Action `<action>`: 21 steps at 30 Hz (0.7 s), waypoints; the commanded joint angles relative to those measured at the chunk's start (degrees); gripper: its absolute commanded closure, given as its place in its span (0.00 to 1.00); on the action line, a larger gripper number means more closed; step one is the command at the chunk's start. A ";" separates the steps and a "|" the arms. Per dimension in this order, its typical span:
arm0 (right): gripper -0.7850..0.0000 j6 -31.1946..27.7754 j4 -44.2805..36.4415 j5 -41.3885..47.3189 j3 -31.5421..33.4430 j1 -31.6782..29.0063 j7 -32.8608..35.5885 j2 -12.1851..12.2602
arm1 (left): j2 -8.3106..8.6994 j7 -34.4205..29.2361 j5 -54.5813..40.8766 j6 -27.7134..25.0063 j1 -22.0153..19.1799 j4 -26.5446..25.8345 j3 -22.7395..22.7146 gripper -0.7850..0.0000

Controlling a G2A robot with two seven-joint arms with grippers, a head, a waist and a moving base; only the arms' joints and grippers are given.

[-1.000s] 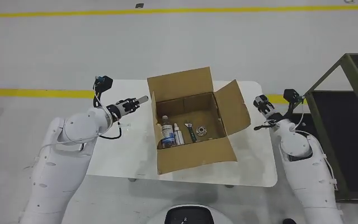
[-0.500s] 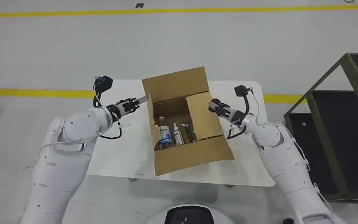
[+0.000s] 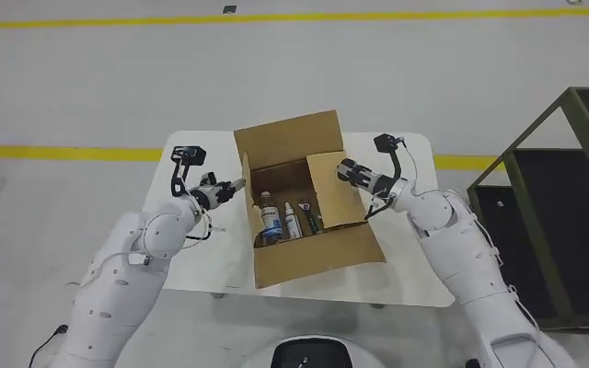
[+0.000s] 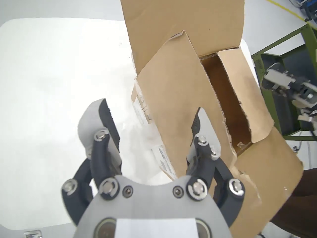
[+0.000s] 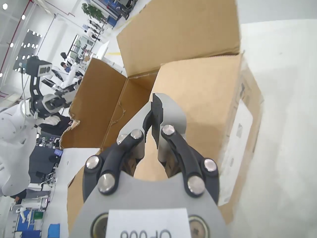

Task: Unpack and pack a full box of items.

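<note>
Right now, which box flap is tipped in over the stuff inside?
The right-side flap, next to the right gripper. It leans in over the opening; the far flap and near flap spread outward, and the left flap stands upright.

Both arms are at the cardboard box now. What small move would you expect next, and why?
Probably the left tool nudges the left flap inward: that flap stands upright just beyond its open fingers, while the shut right tool holds the right flap tilted over the box.
</note>
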 commanded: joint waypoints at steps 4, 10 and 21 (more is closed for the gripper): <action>1.00 4.72 1.10 -3.37 2.57 0.48 -6.01 0.53 | -0.35 4.77 3.12 -5.54 0.02 2.69 2.43 1.00; 1.00 13.39 6.52 -8.41 1.34 0.31 -11.28 0.11 | -0.65 6.51 3.57 -13.23 -0.56 4.85 4.28 1.00; 1.00 9.78 8.96 -8.80 -2.40 -0.69 -7.17 -0.94 | -2.04 5.26 0.45 -19.24 -3.05 8.82 9.22 1.00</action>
